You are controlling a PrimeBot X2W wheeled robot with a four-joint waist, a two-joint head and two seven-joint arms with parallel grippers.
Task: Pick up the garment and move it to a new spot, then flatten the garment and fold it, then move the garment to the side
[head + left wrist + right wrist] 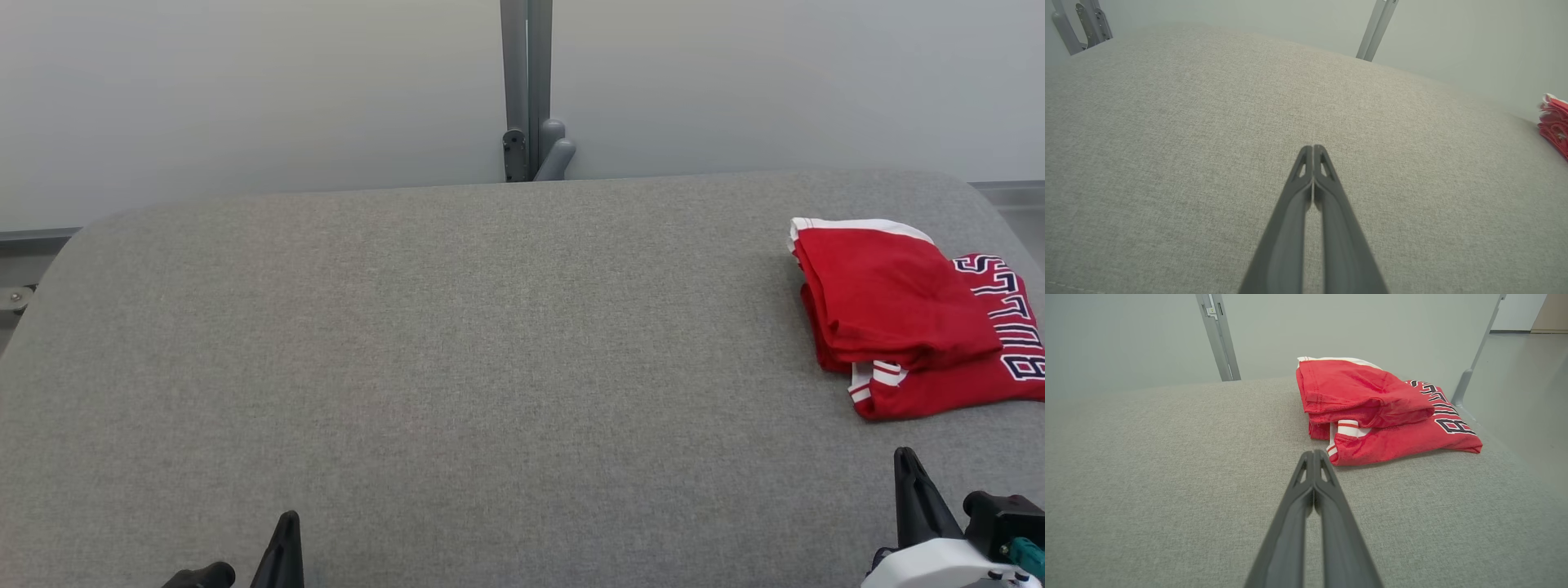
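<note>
The garment (914,318) is a red jersey with white trim and dark lettering, lying folded at the far right of the grey table (457,343). It also appears in the right wrist view (1372,412) and as a red sliver in the left wrist view (1553,122). My right gripper (1313,454) is shut with nothing in it, its tips just short of the jersey's near corner. In the head view the right gripper (906,457) rises at the lower right. Far from the jersey, my left gripper (1312,149) is shut and empty over bare cloth, and sits at the bottom left of the head view (286,523).
A grey metal post (526,90) stands behind the table's far edge against a pale wall. The table's right edge runs close beside the jersey, with floor beyond it (1527,396). Grey cloth stretches across the left and middle.
</note>
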